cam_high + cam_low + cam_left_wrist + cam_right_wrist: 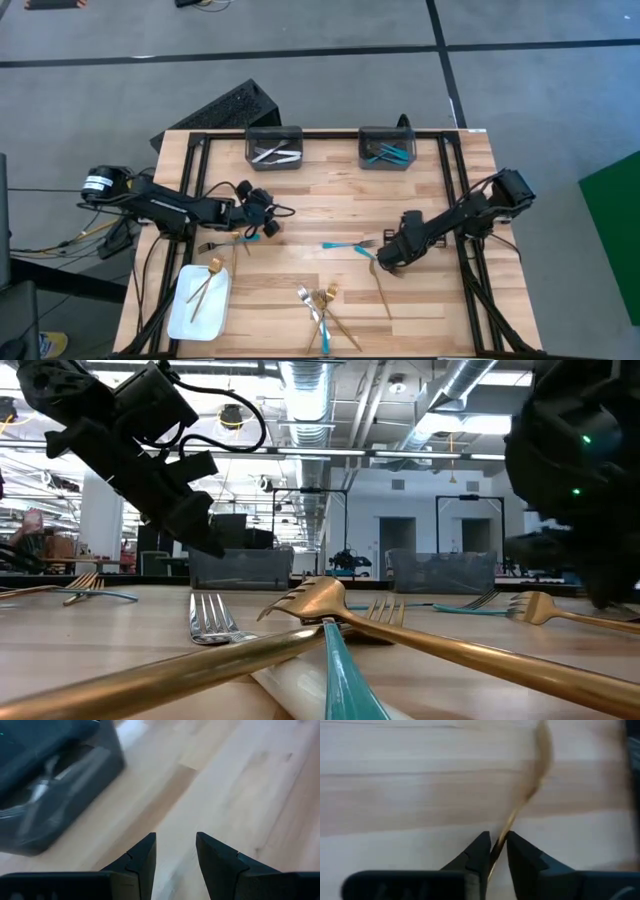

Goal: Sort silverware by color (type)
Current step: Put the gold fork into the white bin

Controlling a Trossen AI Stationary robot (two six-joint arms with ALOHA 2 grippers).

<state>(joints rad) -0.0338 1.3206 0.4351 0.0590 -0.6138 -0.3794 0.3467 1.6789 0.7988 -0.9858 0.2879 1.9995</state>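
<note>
My right gripper [384,263] is right of the table's middle, pointing steeply down and closing on a gold utensil [384,292]. A turquoise fork [345,246] lies just left of it. My left gripper [264,216] hangs open over bare wood left of centre, with nothing between its fingers [145,855]. A gold fork [205,285] lies on the white tray [185,318]. Gold, silver and turquoise pieces lie crossed in a pile [322,308] at the near edge. Silver pieces lie in the left bin [274,148] and turquoise ones in the right bin [387,148]. My right gripper has the gold utensil's slim shaft [501,840] between its two fingers, which come from above and stand across it. The utensil runs away from the fingers along the wood, and its near end [390,314] lies on the table.
More forks [228,241] lie on the wood just near of my left gripper. Black frame rails [462,200] run along both sides of the table. In the low view the pile's gold and turquoise handles [330,650] fill the foreground.
</note>
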